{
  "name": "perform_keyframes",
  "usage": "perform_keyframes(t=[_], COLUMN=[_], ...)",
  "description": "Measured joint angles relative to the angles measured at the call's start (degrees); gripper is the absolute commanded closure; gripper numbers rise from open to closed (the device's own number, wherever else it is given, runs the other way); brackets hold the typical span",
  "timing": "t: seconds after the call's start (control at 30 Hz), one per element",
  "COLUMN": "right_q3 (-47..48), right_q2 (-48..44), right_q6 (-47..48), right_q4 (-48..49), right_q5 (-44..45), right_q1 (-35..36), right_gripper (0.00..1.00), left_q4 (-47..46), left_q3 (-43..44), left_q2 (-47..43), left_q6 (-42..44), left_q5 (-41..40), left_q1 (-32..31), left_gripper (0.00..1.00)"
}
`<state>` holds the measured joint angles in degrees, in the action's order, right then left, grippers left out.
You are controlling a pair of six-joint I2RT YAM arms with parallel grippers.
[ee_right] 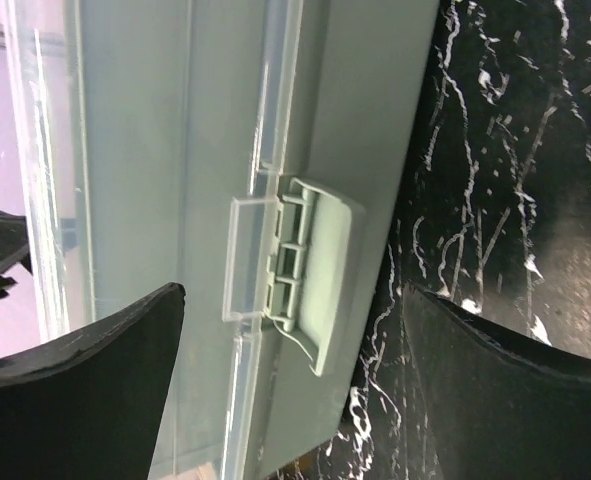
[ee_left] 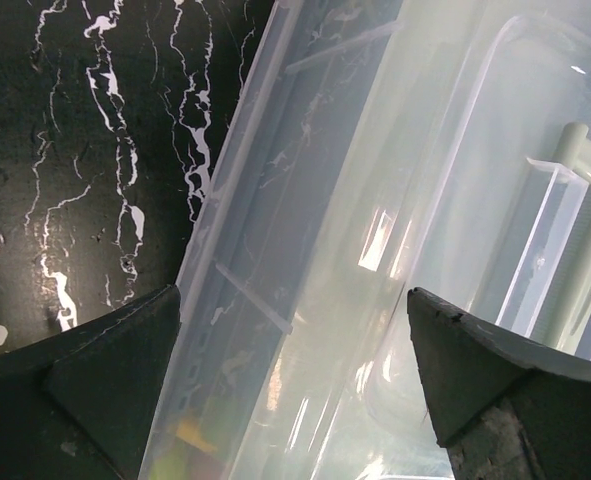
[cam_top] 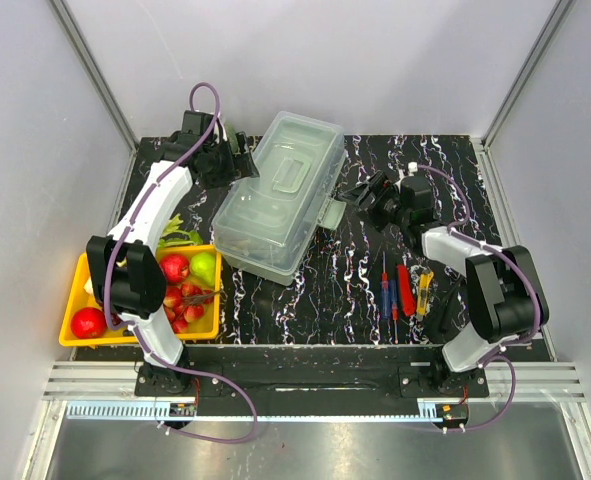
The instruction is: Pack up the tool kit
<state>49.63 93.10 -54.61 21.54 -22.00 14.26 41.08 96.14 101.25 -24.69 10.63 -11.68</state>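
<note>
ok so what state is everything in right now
toolbox, lid shut, upright on the table
latch, flipped outward, looks undone
hand tools, lying loose on the table, outside the toolbox
left gripper, open, over the toolbox's lid edge
right gripper, open, facing the latch
fruit tray, full

Plain pale grey walls (cam_top: 375,60) enclose a black surface (cam_top: 325,290) with white marble veins. Aluminium rails (cam_top: 305,390) run along the bottom of the frame.
</note>
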Motion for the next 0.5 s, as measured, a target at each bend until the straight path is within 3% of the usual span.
perform_keyframes(t=[0.23,0.5], right_q3=[-1.2,-2.1], right_q2=[-3.9,-0.7], right_q6=[4.1,6.1], right_q4=[-4.2,-1.5], right_q5=[1.2,-1.0], right_q1=[0.0,1.5], right_gripper=[0.16,0.27], left_q4=[2.1,2.9], left_q3=[1.2,4.7], left_q2=[-0.4,-1.4], left_q6=[2.0,4.1], left_q5=[-0.7,-0.6], left_q1=[-0.1,-2.0], left_gripper=[0.01,0.01])
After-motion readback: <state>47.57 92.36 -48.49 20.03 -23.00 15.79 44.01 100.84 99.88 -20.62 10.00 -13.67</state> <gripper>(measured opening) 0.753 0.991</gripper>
